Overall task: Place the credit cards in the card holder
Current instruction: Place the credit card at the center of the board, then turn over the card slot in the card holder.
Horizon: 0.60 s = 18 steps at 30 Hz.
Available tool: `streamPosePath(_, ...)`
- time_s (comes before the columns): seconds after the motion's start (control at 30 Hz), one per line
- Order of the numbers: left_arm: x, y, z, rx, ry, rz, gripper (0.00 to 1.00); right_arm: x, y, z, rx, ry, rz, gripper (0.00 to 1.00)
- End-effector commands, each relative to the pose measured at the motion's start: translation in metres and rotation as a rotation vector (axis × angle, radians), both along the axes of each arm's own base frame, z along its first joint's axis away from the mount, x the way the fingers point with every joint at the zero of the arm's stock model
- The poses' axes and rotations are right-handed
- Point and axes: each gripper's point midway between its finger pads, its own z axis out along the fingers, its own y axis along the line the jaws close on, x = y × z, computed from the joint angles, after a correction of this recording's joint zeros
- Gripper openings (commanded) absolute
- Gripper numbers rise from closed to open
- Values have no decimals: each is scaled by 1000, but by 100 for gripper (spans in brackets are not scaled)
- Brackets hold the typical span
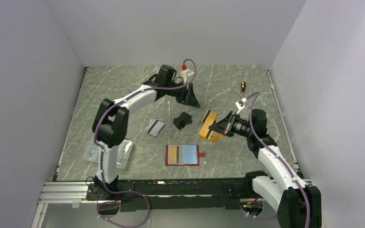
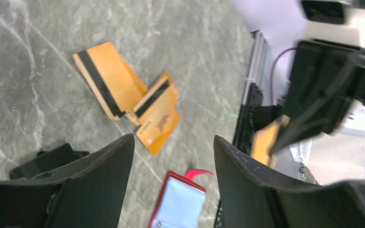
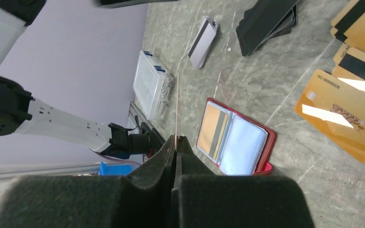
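The card holder [image 1: 182,155] lies open near the table's front, red with a bluish lining [image 3: 241,147], and one orange card sits in its left pocket [image 3: 210,128]. Loose orange credit cards [image 1: 209,124] [image 2: 109,78] [image 3: 342,118] lie to its right rear. Silver cards with a dark stripe [image 1: 155,127] [image 3: 203,42] lie to its left rear. My right gripper [image 1: 217,127] [image 3: 176,138] is shut on one orange credit card [image 2: 266,140], seen edge-on [image 3: 177,104], above the pile. My left gripper [image 1: 190,96] [image 2: 173,147] is open and empty at the back.
A stack of black cards lies between the silver and orange cards. A clear plastic box [image 1: 123,153] [image 3: 149,85] sits at the front left by the left arm's base. A screwdriver [image 1: 243,87] lies at the back right.
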Motion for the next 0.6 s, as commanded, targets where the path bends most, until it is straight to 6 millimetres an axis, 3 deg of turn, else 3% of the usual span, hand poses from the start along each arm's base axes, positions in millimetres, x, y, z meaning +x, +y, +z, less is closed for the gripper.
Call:
streamPosePath(0.0,-39,12,71,-159,-15,-95,66,16,4,40,33,-126,21,0)
streamPosePath(0.1,-71,18,79,-256,82,-209,64,23,7,54,63,-148,34,0)
streamPosePath(0.23,-93,26,85,-329,106,-284,64,29,10,69,92,-186,46,0)
streamPosePath(0.57,-109,32,96,-387,86,-322,65,33,32,79,115,-211,90,0)
